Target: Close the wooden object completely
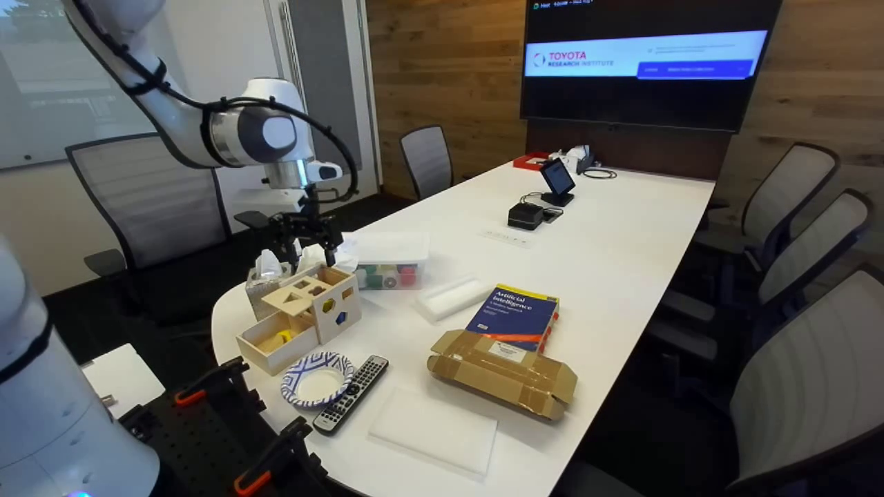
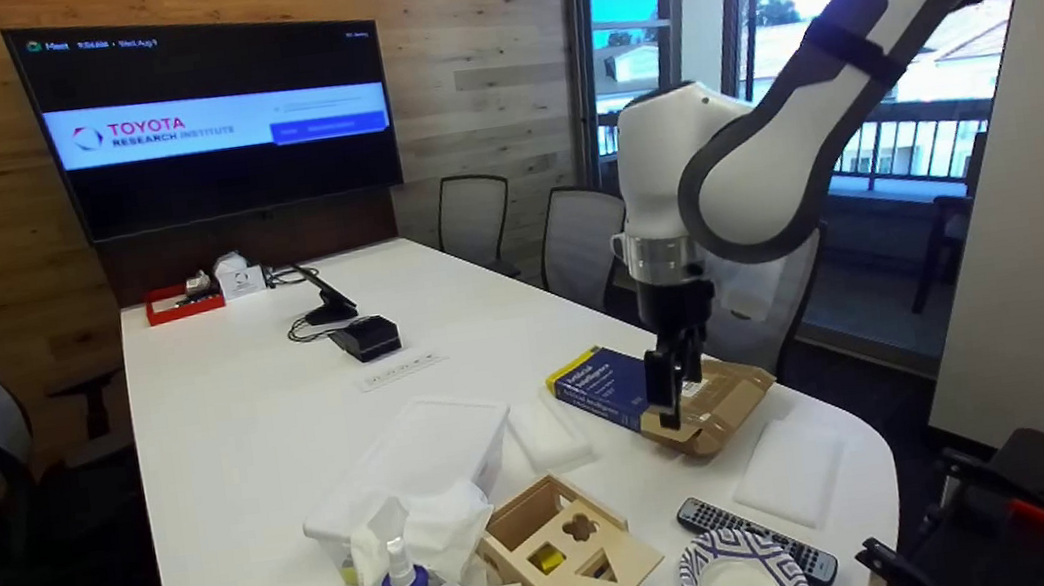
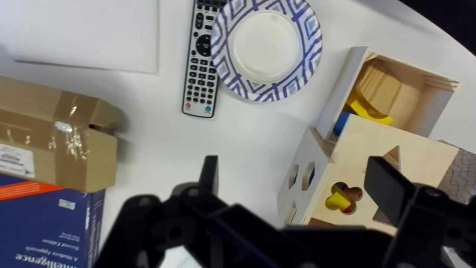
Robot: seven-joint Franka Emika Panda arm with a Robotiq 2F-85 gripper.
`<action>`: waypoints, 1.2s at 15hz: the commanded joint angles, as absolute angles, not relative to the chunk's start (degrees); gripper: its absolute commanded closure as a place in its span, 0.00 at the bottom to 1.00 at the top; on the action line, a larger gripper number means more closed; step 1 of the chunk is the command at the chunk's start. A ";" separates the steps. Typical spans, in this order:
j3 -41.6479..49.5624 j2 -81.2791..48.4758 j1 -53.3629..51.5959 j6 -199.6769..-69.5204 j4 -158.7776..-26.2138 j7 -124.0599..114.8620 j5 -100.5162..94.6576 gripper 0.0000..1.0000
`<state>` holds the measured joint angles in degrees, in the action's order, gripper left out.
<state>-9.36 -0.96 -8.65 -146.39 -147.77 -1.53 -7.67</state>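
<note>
The Robotiq gripper hangs above the white table, its jaws spread wide apart; in the wrist view one black finger crosses in front of the pierced wooden lid of the shape-sorter box. The pale box stands at the table's end nearest the robot's base, beside a patterned tissue box, with cut-out holes in its side. The lid sits only partly on: one end of the top lies open, while the panel juts over an open wooden tray holding a yellow piece and a blue piece. Just beside the tray, a blue-patterned paper plate overlaps a remote control. Farther across, a cardboard package partly hides an Artificial Intelligence textbook. In both exterior views, a white-lidded plastic bin stands near the box.
</note>
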 commanded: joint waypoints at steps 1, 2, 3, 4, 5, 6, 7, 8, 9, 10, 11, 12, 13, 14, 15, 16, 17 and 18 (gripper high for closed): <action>-11.25 -7.91 -11.13 -151.61 -147.04 -7.73 -5.58 0.00; -11.69 -9.86 -11.88 -152.99 -146.88 -9.22 -4.60 0.00; -12.10 -11.32 -12.53 -154.05 -146.81 -10.31 -3.40 0.00; -12.37 -12.85 -13.43 -154.77 -146.62 -12.39 -2.51 0.00; -12.58 -14.08 -14.35 -155.30 -146.42 -14.16 -1.59 0.00; -12.81 -15.18 -15.22 -155.46 -146.10 -15.74 -0.55 0.00; -13.18 -16.93 -15.82 -156.11 -145.55 -16.66 0.84 0.00; -13.80 -18.10 -16.14 -156.13 -145.05 -17.05 2.58 0.00; -14.18 -19.67 -16.62 -156.85 -144.38 -17.67 4.05 0.00; -14.28 -21.25 -17.15 -157.56 -143.55 -18.07 5.11 0.00; -14.80 -22.77 -17.26 -157.29 -142.39 -17.85 6.54 0.00; -14.87 -24.14 -17.56 -157.78 -141.54 -17.69 7.35 0.00; -14.92 -25.37 -17.85 -157.68 -140.64 -17.72 8.22 0.00; -14.91 -26.66 -18.04 -157.58 -139.70 -17.66 8.89 0.00; -14.81 -27.91 -18.25 -157.76 -138.88 -17.71 9.41 0.00; -14.18 -29.15 -18.97 -158.31 -138.30 -18.45 9.49 0.00; -13.89 -30.07 -19.39 -159.02 -137.85 -18.67 9.55 0.00; -13.42 -31.00 -20.00 -160.14 -137.47 -19.47 9.33 0.00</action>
<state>-14.54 -27.95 -17.96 -157.28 -139.31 -17.12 8.40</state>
